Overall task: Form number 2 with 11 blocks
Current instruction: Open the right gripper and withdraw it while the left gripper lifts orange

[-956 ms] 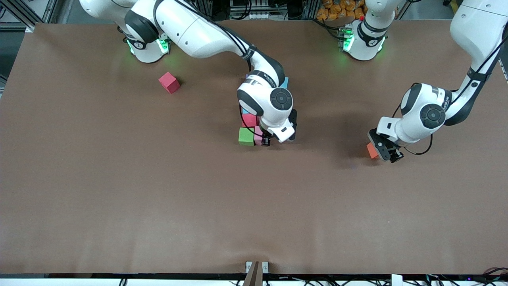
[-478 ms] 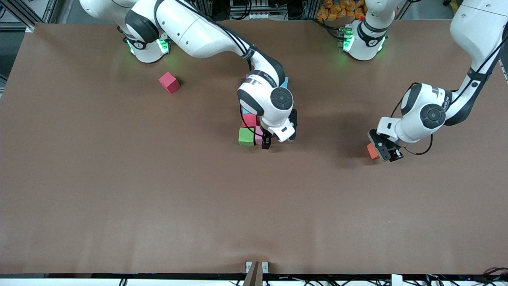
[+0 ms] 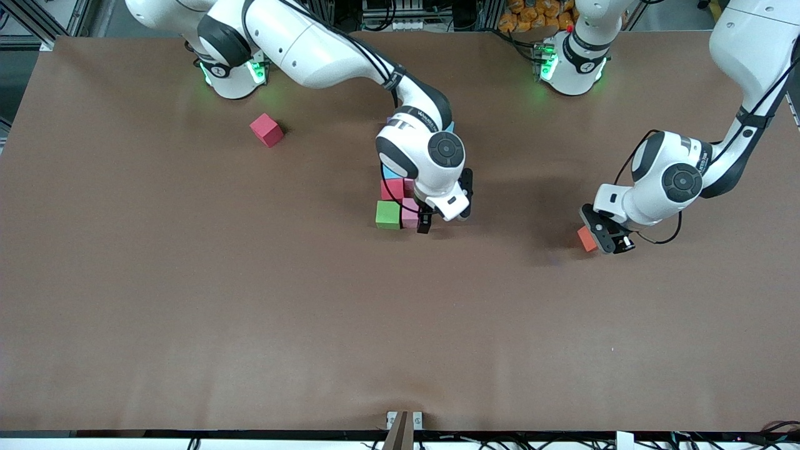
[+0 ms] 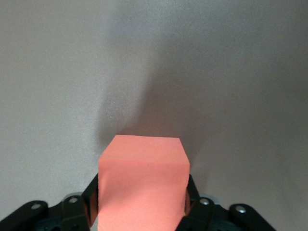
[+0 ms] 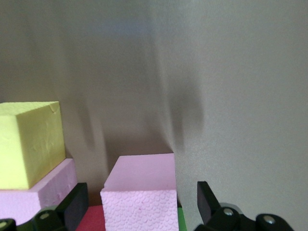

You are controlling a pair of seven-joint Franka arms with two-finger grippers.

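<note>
Left wrist view shows my left tool (image 4: 142, 211) w/ its fingers (image 4: 79, 204) closing on both sides of the orange block (image 4: 142, 185), not yet gripping that cube, low at the counter (image 3: 187, 312), toward the left arm's end. I judge it's closing there so the cube can be carried over to the digit; it sits well apart from the build.

My right tool (image 3: 426, 223) is over the growing number 2 (image 3: 400, 199) mid-counter, fingers spread wide, nothing held. In the right wrist view a pink block (image 5: 140, 192) stands betw. the parted fingers (image 5: 72, 207), not clamped, prob. just set down as part of the bottom row. It sits beside the green block (image 3: 387, 214); another pink block (image 5: 33, 195) and the yellow block (image 5: 30, 144) show nearby, red (image 5: 94, 219) peeks below.

The right arm's wrist covers most of the digit in the front view; I can't count its rows. A light blue block (image 3: 390, 171) shows by the wrist.

A loose red block (image 3: 267, 130) lies near the right arm's base, apart from everything. Obstacle as I see it: right arm parked over the build blocks the drop spot for orange.
</note>
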